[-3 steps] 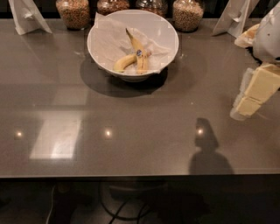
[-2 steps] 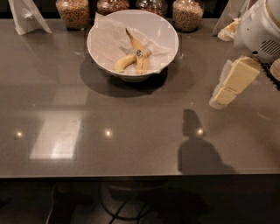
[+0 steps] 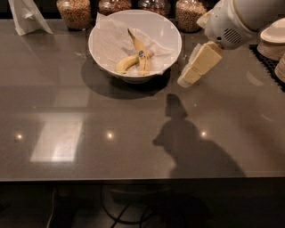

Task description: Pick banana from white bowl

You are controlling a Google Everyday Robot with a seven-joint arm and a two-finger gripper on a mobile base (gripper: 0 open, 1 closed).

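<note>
The white bowl (image 3: 100, 31) stands at the back middle of the dark table, lined with crinkled white paper. Two bananas lie in it. The banana (image 3: 139, 46) is the longer one, with a small blue sticker and its dark stem pointing to the back. A shorter banana (image 3: 126, 63) lies against its left side. My gripper (image 3: 190, 75) hangs from the white arm (image 3: 236, 20) at the upper right, just right of the bowl's rim and above the table. It holds nothing that I can see.
Glass jars of grains (image 3: 73, 12) stand in a row behind the bowl. A white folded paper stand (image 3: 26, 15) is at the back left. Stacked white plates (image 3: 274, 38) sit on a black mat at the right edge.
My arm and gripper have moved left from the table's right edge toward the bowl. Their shadow on the table moved left too. The bananas and bowl have not moved.
</note>
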